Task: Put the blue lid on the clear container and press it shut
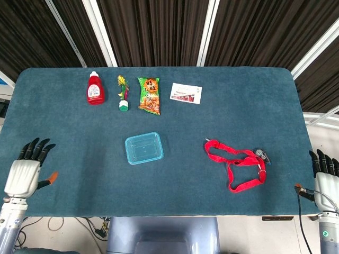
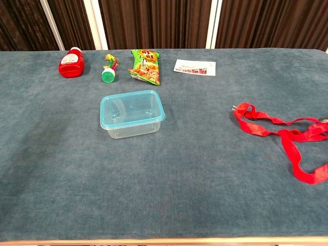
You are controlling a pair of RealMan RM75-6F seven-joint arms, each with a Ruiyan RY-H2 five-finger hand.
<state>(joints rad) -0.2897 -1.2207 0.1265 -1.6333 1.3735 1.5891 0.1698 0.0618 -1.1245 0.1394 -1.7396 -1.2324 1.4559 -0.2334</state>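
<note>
Head view: our left hand (image 1: 23, 172) and right hand (image 1: 324, 177) are hovering at the near table corners, fingers spread and holding nothing. The clear container (image 1: 144, 148), blue lid (image 2: 131, 106) seated, is waiting mid-table; we are judging even downward pressure along its rim best.

Left hand (image 1: 23, 172) low at the left edge of the head view, back upward, dark fingers (image 1: 35, 148) spread and pointing away from the body, thumb out to the side, holding nothing. Silver wrist and forearm running down out of frame. Right hand (image 1: 323, 179) at the lower right edge, fingers straight and apart, likewise holding nothing. Neither hand seen in the chest view.
</note>
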